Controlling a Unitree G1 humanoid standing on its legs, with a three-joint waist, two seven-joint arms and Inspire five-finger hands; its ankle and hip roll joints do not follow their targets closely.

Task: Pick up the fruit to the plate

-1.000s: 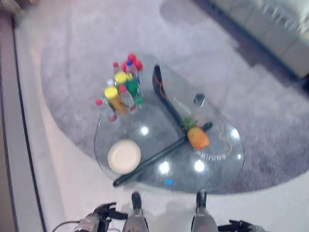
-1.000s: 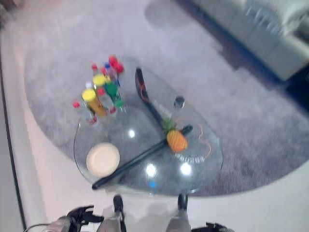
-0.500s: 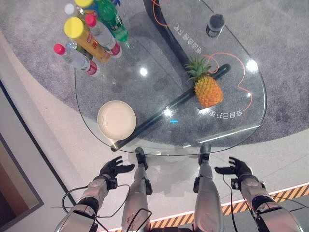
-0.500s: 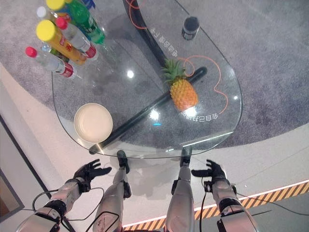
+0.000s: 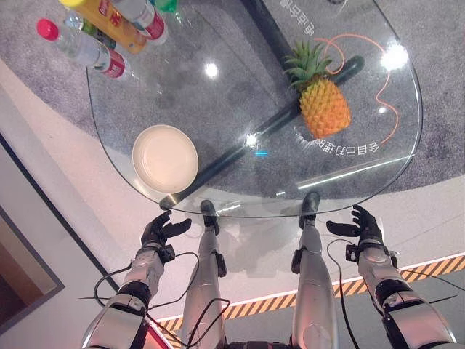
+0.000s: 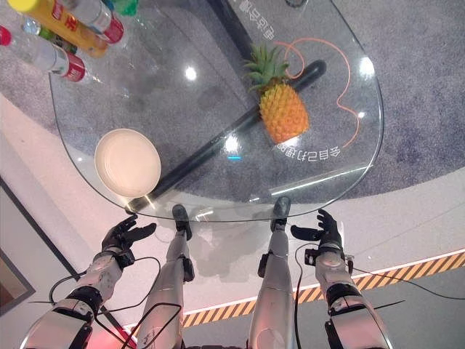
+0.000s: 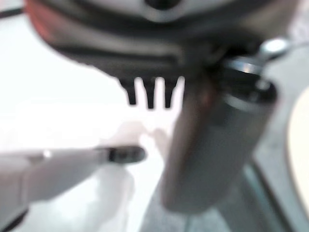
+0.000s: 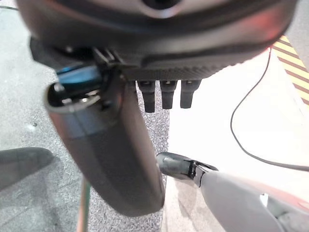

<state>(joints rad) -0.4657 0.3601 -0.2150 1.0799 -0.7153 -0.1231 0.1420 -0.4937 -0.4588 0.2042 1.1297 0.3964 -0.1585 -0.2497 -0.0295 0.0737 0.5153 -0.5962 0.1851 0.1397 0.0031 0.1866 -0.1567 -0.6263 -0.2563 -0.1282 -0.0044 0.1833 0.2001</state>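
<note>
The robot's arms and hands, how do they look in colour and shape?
Both arms are silver-grey, built of rounded metal segments with dark joints. The left hand and the right hand are dark, each with slender fingers and a thumb.

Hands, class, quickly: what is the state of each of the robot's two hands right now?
Left hand: open, fingers spread, holding nothing, below the glass table's near edge.
Right hand: open, fingers spread, holding nothing.
</note>
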